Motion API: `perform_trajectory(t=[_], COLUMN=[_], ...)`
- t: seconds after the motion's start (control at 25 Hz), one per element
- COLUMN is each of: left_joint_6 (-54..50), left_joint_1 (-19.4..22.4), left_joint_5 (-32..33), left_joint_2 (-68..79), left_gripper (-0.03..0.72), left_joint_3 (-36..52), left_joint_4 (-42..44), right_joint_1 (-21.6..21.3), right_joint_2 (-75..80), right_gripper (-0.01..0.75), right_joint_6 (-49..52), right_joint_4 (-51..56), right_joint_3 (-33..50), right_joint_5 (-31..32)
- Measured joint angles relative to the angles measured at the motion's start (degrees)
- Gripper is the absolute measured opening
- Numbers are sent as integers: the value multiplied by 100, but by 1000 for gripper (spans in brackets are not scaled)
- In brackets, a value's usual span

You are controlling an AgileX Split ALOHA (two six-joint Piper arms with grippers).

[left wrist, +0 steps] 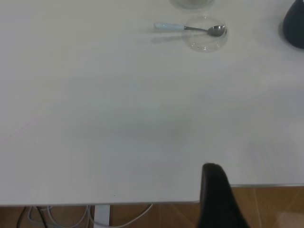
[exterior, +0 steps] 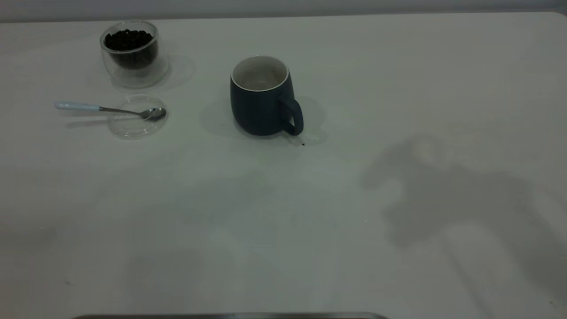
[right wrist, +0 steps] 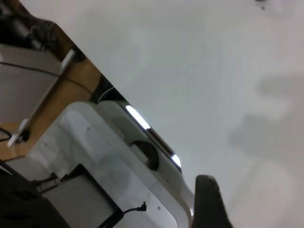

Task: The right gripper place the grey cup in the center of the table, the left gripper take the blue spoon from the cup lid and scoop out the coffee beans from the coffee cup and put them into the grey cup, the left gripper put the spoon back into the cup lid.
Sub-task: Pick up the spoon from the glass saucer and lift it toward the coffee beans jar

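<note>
The grey cup (exterior: 262,103) stands upright near the middle of the table (exterior: 336,208), handle toward the front right; what shows of its inside is white. The coffee cup (exterior: 132,52) with coffee beans (exterior: 129,40) stands at the far left. In front of it the blue spoon (exterior: 110,109) lies with its bowl on the cup lid (exterior: 137,118) and its handle pointing left. Neither gripper shows in the exterior view. The left gripper (left wrist: 212,167) is a single dark tip over the table's near edge, empty. The right gripper (right wrist: 205,179) is likewise a single dark tip, empty, at a table edge.
One loose bean (exterior: 303,144) lies on the table just in front of the grey cup's handle. The left wrist view shows the spoon (left wrist: 187,28), the lid (left wrist: 205,38) and the grey cup's edge (left wrist: 295,26) far off. Arm shadows fall at the front right.
</note>
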Motion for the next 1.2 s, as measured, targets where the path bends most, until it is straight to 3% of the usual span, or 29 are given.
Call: perform_trajectory(t=[0.64, 0.88, 1.2], left_joint_6=[0, 0, 0], left_joint_1=[0, 0, 0], left_joint_5=[0, 5, 1], left_joint_2=[0, 0, 0], left_gripper=[499, 499, 499], left_joint_3=[0, 0, 0], left_joint_4=[0, 0, 0], right_joint_1=[0, -123, -1187], right_joint_2=[-4412, -6322, -8330], right_gripper=[457, 457, 457], right_joint_6=[347, 985, 1954], right_joint_4=[-319, -793, -1786], right_joint_3=[3999, 4538, 4603], right_joint_5=[-33, -447, -455])
